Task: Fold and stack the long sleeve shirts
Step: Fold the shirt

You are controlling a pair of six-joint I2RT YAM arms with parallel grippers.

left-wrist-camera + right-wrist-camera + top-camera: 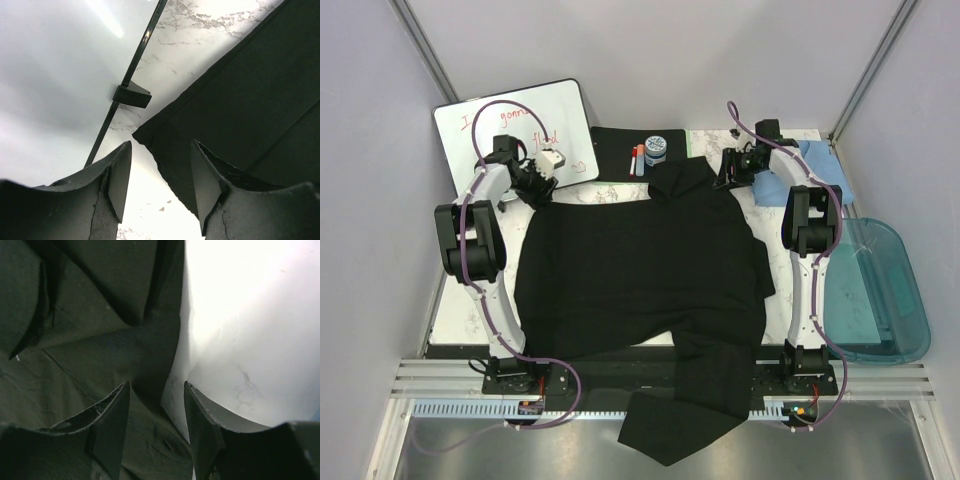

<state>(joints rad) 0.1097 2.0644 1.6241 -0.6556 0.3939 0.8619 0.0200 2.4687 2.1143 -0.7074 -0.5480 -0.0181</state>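
Lying spread on table (610, 192), black shirt (640, 260), left hand (161, 170), right hand (156, 410), both gaping.

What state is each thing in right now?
black shirt: spread out, unfolded, one part hanging over the near edge
light blue shirt: lying at the far right, not stacked
left gripper: open, empty
right gripper: open, empty
whiteboard: written on

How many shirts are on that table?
2: the large black fabric shirt spread across the middle; the light blue fabric shirt at far right. Others could lie underneath.
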